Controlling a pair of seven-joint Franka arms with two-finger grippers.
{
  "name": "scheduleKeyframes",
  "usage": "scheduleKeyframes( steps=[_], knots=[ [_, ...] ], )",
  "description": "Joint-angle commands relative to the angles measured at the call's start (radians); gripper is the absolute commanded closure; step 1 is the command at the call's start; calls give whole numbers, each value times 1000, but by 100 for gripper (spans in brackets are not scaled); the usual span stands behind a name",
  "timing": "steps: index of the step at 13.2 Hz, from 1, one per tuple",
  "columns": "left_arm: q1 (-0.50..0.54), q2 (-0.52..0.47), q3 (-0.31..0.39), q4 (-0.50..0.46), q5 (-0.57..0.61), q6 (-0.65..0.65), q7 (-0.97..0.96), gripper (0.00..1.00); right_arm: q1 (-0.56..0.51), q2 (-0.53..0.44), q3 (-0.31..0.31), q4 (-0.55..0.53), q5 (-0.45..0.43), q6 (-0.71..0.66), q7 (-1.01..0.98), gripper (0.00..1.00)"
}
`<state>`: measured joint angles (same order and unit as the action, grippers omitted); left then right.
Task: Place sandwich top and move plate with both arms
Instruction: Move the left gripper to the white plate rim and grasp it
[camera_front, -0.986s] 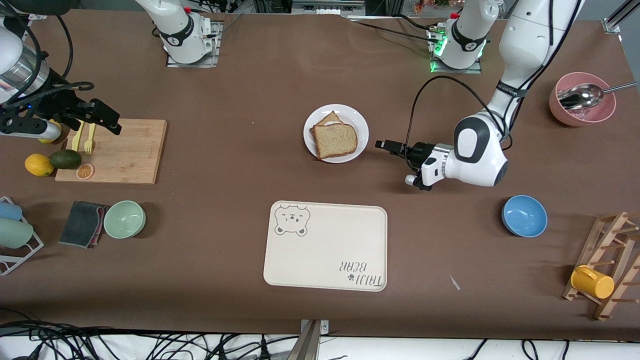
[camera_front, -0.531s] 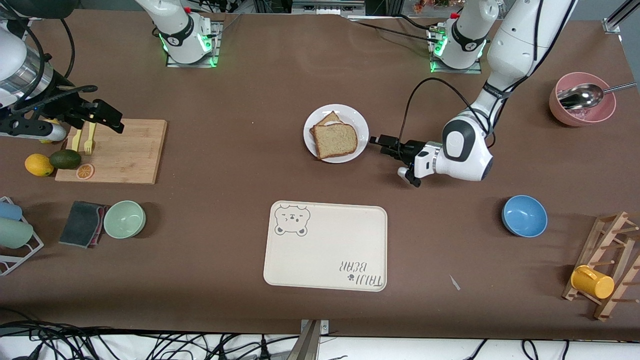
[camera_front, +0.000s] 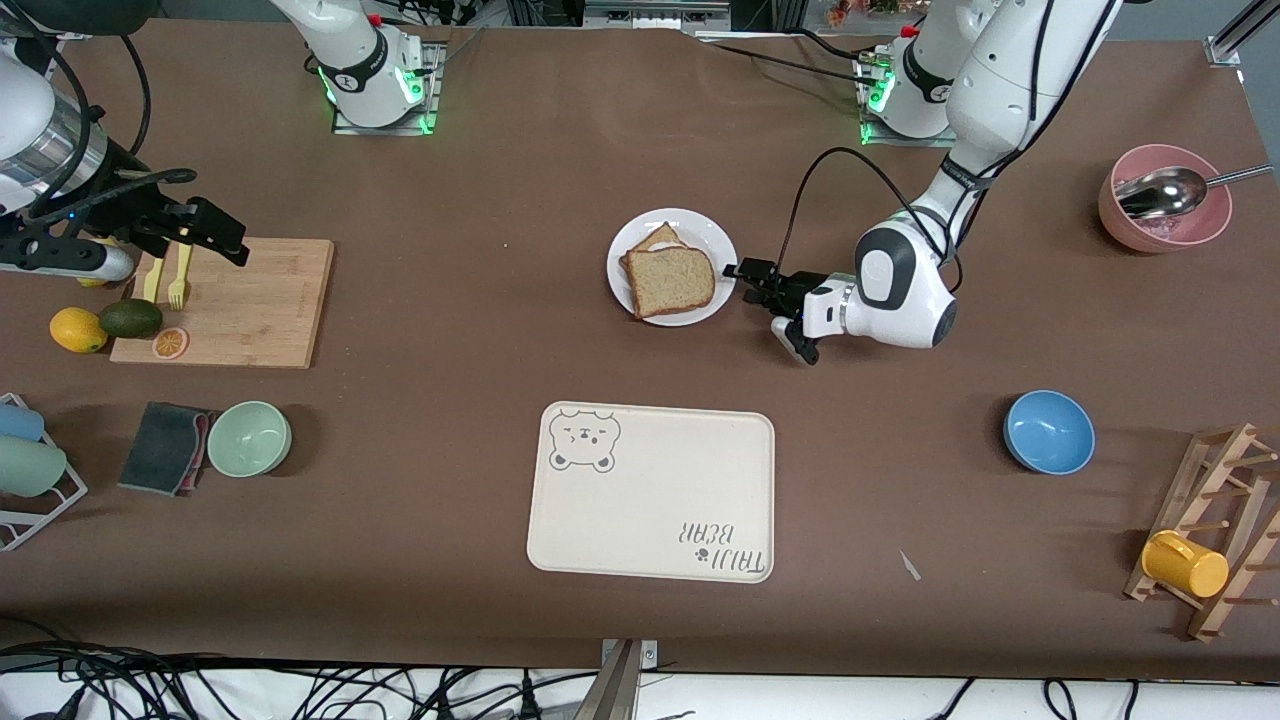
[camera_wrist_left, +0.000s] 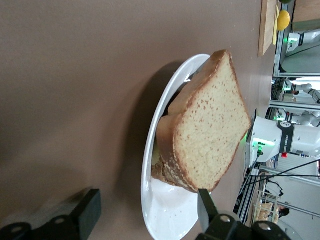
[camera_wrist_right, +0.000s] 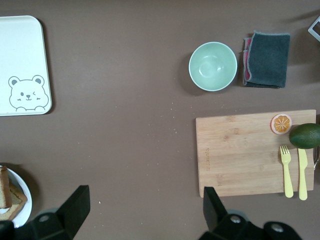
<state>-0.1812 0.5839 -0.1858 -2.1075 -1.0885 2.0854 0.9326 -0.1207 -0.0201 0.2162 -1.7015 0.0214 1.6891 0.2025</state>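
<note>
The sandwich top (camera_front: 671, 280), a brown bread slice, lies on another slice on the white plate (camera_front: 718, 240) at the table's middle. My left gripper (camera_front: 745, 275) is low at the plate's edge toward the left arm's end. It is open, with the rim between its jaws. In the left wrist view one of its fingers (camera_wrist_left: 87, 212) is on the table side of the plate (camera_wrist_left: 175, 215). The other is over the plate's inner face beside the sandwich top (camera_wrist_left: 212, 135). My right gripper (camera_front: 228, 238) hangs open and empty over the cutting board's corner (camera_wrist_right: 142, 200).
A beige bear-print tray (camera_front: 650, 495) lies nearer the camera than the plate. The wooden board (camera_front: 250, 300) carries a yellow fork and knife and an avocado, with a lemon beside it. A green bowl (camera_front: 249, 438), blue bowl (camera_front: 1048, 431) and pink bowl (camera_front: 1165, 212) stand around.
My left gripper has come down and across to the plate, from a short gap to straddling its rim. The right arm has barely shifted.
</note>
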Motion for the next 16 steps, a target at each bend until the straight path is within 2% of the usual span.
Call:
scheduleKeyframes(
  steps=[1,3,6,8,16],
  knots=[
    [0,-12,2,-42,-80,18,116,37,-10,-12,11,-10,-1,7,12,0],
    [-1,22,2,-43,-132,18,193,43,-7,-12,15,2,0,0,8,0],
    [0,63,2,-42,-191,18,331,59,-1,-9,75,0,-3,0,35,0],
    [5,65,2,-42,-192,16,347,100,-1,-8,89,0,-5,6,55,0],
    [12,42,2,-32,-191,5,283,100,-11,14,75,2,-60,1,58,0]
  ],
)
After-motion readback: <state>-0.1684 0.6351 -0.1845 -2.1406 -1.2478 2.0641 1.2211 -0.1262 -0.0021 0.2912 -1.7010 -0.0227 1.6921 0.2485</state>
